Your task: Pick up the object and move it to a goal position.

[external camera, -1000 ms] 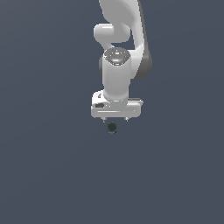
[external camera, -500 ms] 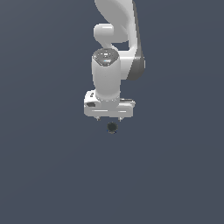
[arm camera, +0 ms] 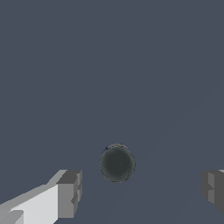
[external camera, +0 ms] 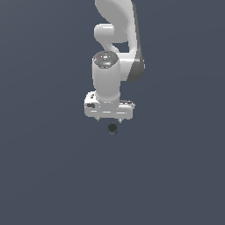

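The object point(external camera: 112, 128) is a small, nearly black ball resting on the flat grey floor. It sits just below the white hand of my gripper point(external camera: 110, 119) in the exterior view. In the wrist view the object point(arm camera: 117, 163) lies between my two grey fingertips point(arm camera: 70, 194), nearer to that one than to the other. My gripper point(arm camera: 141, 192) is open wide, and nothing is between its fingers. The fingers do not touch the ball, and the gap is several times the ball's width.
A plain dark grey floor point(external camera: 48, 176) fills both views. The white arm point(external camera: 118, 48) rises from the hand to the exterior view's upper edge. No other objects or markers show.
The hand has shifted a little toward the exterior view's left. The ball has not moved, and the fingers remain open.
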Action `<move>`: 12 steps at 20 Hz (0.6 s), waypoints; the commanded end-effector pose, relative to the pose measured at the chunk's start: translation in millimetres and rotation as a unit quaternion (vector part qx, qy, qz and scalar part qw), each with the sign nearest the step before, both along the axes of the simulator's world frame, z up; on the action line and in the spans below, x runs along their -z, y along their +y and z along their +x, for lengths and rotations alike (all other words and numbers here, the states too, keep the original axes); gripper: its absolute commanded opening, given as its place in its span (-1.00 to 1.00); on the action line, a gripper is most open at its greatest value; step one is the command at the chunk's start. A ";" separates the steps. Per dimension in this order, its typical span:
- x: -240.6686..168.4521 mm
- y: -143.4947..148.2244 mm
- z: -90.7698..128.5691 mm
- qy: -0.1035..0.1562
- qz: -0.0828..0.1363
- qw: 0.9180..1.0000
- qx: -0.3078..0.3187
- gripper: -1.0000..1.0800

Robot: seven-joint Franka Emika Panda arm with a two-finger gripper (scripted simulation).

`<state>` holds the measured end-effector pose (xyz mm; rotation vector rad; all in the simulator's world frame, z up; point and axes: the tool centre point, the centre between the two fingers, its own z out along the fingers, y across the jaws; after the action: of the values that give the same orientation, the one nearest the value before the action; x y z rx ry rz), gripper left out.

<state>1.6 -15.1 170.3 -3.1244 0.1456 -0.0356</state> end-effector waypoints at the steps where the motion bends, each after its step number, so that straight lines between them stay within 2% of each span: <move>1: 6.8 1.3 -2.2 0.001 0.000 1.000 0.012 0.92; 7: 32.1 6.1 -10.9 0.004 0.001 0.998 0.060 0.92; 12: 60.8 10.8 -22.9 0.008 0.001 0.993 0.118 0.92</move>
<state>-17.4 -5.7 118.4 -3.0954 0.4568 -0.0159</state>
